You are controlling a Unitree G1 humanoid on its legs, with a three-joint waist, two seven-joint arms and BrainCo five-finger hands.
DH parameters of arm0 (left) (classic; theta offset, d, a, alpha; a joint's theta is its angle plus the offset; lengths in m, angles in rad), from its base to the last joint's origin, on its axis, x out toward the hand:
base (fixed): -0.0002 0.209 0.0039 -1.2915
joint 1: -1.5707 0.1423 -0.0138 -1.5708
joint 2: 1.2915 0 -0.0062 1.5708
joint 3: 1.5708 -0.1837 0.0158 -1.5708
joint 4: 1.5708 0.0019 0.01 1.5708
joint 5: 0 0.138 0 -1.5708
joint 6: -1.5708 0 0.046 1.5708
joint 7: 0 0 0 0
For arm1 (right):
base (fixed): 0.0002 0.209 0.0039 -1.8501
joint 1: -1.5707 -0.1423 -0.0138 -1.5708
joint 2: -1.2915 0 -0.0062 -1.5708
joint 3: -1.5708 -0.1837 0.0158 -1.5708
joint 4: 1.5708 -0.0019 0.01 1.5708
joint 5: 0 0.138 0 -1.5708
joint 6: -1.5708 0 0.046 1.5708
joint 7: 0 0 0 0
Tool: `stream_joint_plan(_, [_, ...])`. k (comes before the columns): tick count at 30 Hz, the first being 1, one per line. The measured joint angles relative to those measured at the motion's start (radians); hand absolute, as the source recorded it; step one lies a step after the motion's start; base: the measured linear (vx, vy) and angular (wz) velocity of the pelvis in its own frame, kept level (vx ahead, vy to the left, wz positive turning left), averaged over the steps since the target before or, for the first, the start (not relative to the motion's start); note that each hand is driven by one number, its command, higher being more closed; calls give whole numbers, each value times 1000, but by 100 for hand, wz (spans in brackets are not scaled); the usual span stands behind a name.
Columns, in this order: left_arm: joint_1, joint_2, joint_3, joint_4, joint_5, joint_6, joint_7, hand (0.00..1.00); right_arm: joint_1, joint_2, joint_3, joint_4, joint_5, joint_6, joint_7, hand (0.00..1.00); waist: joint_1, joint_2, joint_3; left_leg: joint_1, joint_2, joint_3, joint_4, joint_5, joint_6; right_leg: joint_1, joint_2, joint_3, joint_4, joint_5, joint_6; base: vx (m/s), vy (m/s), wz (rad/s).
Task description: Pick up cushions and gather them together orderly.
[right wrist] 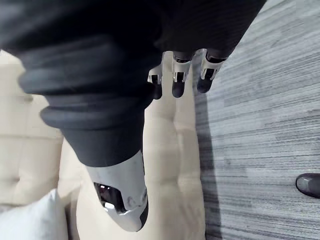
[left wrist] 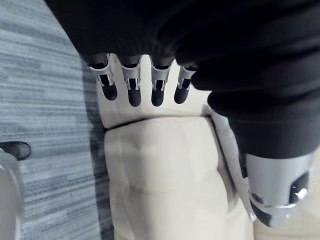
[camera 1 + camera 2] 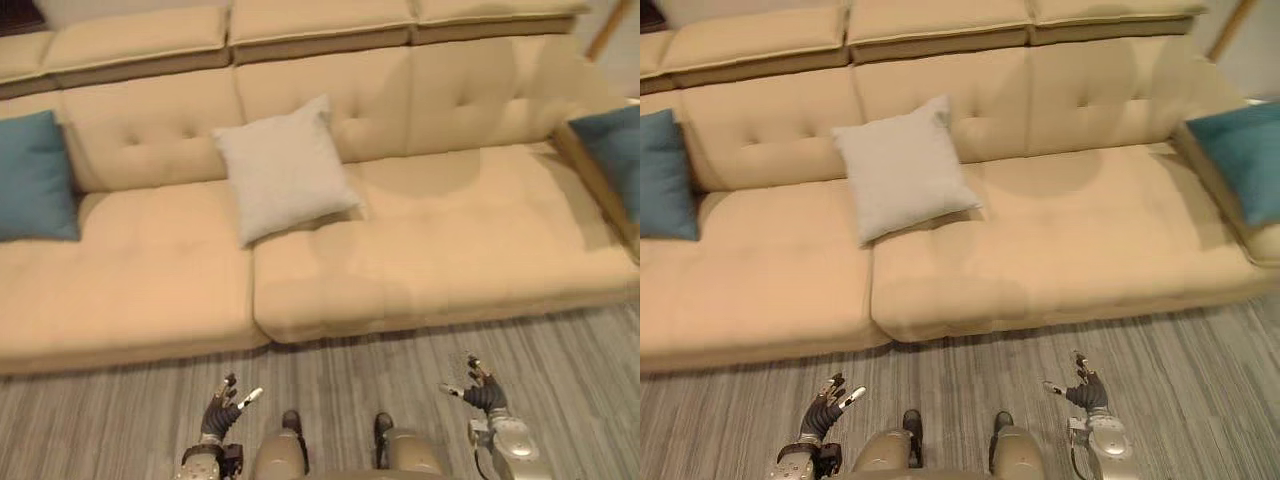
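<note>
A white cushion (image 3: 283, 168) leans on the backrest near the middle of the sofa (image 3: 450, 235), just above the seam between the 2 seats. The left blue cushion (image 3: 35, 178) stands at one end and the right blue cushion (image 3: 612, 150) at the other, both well apart from the white one. The left robot hand (image 3: 225, 400) and the right robot hand (image 3: 478, 390) hang low over the floor (image 3: 350, 365) before the sofa, fingers wide, holding nothing.

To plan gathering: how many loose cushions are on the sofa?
3: white cushion against the backrest, middle; left teal cushion at one end; right teal cushion at the other. Others may be hidden.
</note>
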Motion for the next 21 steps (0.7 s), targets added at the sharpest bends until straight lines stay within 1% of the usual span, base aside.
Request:
stream_joint_plan(1, [-8,0,-2,0,-4,0,0,0,5,1,-4,-5,0,0,0,0,-4,0,0,2,0,10,0,-7,-3,0,2,12,-10,9,3,-49,113,-79])
stream_joint_plan(2, [-26,0,-7,0,-7,0,0,0,16,6,-18,-16,0,0,0,0,-10,-1,0,6,-2,32,1,-22,4,-3,8,41,-33,28,13,-32,84,-64])
stream_joint_plan(3, [-31,0,-7,-1,-7,0,0,0,19,9,-20,-21,2,0,0,0,-17,-1,0,8,-6,47,2,-28,5,-7,10,65,-45,43,13,-20,130,-95])
stream_joint_plan(4, [-41,1,-7,-2,-7,0,0,0,18,16,-20,-25,9,0,0,0,-28,-2,0,13,-12,63,12,-47,4,-15,16,106,-63,63,21,12,154,-119])
stream_joint_plan(5, [-45,4,-7,-4,-8,0,0,0,21,24,-19,-37,12,0,0,0,-33,-2,0,15,-11,101,34,-68,6,-28,30,155,-76,84,28,23,193,-142])
stream_joint_plan(6, [-46,8,-7,-10,-8,1,1,0,20,28,-18,-45,13,0,0,0,-42,-2,0,14,-5,136,52,-76,13,-42,40,186,-82,103,32,28,137,-133])
stream_joint_plan(7, [-45,9,-6,-18,-8,2,1,0,13,29,-17,-46,13,0,1,0,-47,2,1,15,11,168,62,-80,20,-54,47,177,-90,125,31,15,69,-170])
stream_joint_plan(8, [-44,17,-5,-41,-7,2,2,0,-7,32,-15,-43,13,0,0,0,-46,1,1,26,42,252,71,-88,32,-84,43,44,-98,147,-22,22,16,-200])
stream_joint_plan(9, [-46,26,-5,-48,-8,4,3,0,-27,33,-15,-37,13,0,-2,0,-49,-6,3,50,50,342,73,-94,36,-105,5,-154,-74,105,-106,23,5,-201])
stream_joint_plan(10, [-54,29,-6,-48,-8,10,5,0,-36,27,-17,-31,17,-1,-4,0,-56,2,8,66,57,381,72,-96,36,-109,-24,-261,-54,84,-139,43,32,-193])
stream_joint_plan(11, [-68,33,-9,-49,-8,13,4,0,-57,20,-18,8,31,0,-8,0,-53,9,12,118,70,466,68,-101,29,-91,-116,-523,-7,49,-191,79,-12,-196])
stream_joint_plan(12, [-70,39,-8,-51,-8,14,4,0,-74,19,-18,48,30,2,-13,0,-52,14,14,166,83,534,72,-118,14,-56,-166,-694,26,36,-185,104,-38,-212])
stream_joint_plan(13, [-71,45,-8,-52,-8,15,4,0,-80,20,-18,65,30,2,-18,0,-52,17,14,191,91,567,73,-124,5,-40,-177,-762,38,27,-171,133,-137,-199])
stream_joint_plan(14, [-79,52,-10,-51,-8,17,3,0,-86,17,-21,79,30,2,-25,0,-54,21,13,220,92,605,76,-128,-2,-40,-170,-791,57,19,-153,161,-178,-183])
stream_joint_plan(15, [-96,54,-27,-51,-7,18,3,0,-85,12,-37,86,30,3,-26,0,-57,24,13,236,98,619,89,-128,-3,-65,-145,-733,75,8,-145,218,-234,-172])
stream_joint_plan(16, [-108,54,-37,-50,-7,19,2,0,-85,9,-40,90,30,5,-30,0,-58,24,13,242,110,622,117,-128,-3,-79,-131,-694,89,-5,-146,219,-196,-160])
stream_joint_plan(17, [-127,52,-49,-46,-7,22,2,0,-82,5,-41,93,30,13,-35,0,-59,25,13,245,140,617,202,-129,-3,-87,-109,-640,103,-31,-148,198,-153,-129])
stream_joint_plan(18, [-135,46,-58,-42,-7,22,2,0,-79,3,-40,93,30,19,-36,0,-59,28,13,241,167,604,264,-125,-6,-86,-92,-615,108,-40,-152,277,-164,-162])
stream_joint_plan(19, [-145,39,-89,-40,-8,23,2,0,-73,1,-38,93,31,21,-44,0,-60,40,15,206,238,525,452,-80,31,-65,-43,-558,111,-65,-161,345,-150,-162])
stream_joint_plan(20, [-148,36,-128,-37,-8,23,1,0,-74,3,-36,93,30,22,-48,0,-58,40,17,153,268,409,613,-20,110,-35,-12,-502,108,-81,-176,345,-120,-165])
stream_joint_plan(21, [-148,29,-147,-37,-8,23,1,0,-73,5,-36,93,30,22,-51,0,-55,37,21,121,259,335,683,-31,102,-19,1,-471,107,-85,-179,284,-28,-165])
